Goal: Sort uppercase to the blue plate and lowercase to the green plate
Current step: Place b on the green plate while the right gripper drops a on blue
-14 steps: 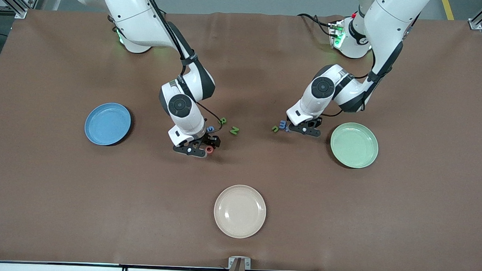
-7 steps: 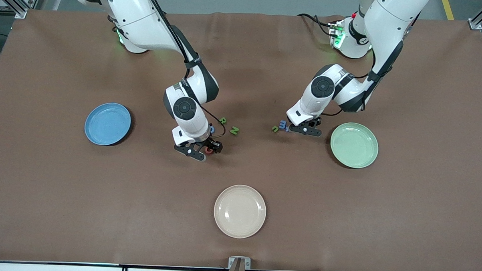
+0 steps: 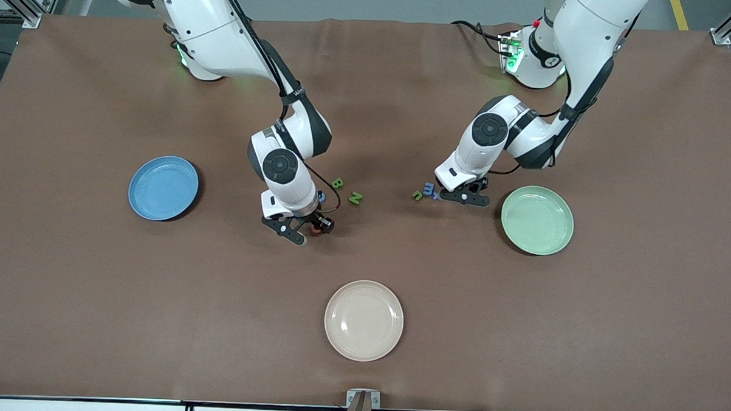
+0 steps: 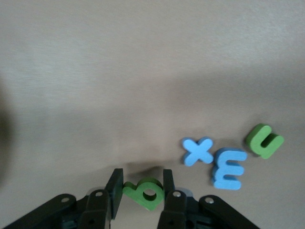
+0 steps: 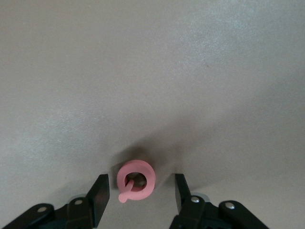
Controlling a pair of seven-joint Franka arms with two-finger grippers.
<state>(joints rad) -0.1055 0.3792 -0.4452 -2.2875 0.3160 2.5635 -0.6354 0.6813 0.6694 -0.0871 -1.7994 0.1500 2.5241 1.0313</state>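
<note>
My right gripper (image 3: 305,229) is open and low at the table, its fingers either side of the pinkish-red Q (image 5: 136,180), which lies flat. Green B (image 3: 337,182), green N (image 3: 355,198) and blue G (image 3: 321,196), partly hidden by the arm, lie farther from the front camera. My left gripper (image 3: 463,197) is shut on the green d/b letter (image 4: 145,193), which is at table level. Blue x (image 4: 198,151), blue m (image 4: 228,168) and green u (image 4: 264,140) lie beside it. The blue plate (image 3: 163,188) and the green plate (image 3: 537,220) hold nothing.
A cream plate (image 3: 364,320) sits near the front edge of the brown table, nearer the front camera than both grippers. The blue plate is toward the right arm's end, the green plate toward the left arm's end.
My right gripper has turned and come down so its open fingers sit around the Q. My left gripper has hardly moved.
</note>
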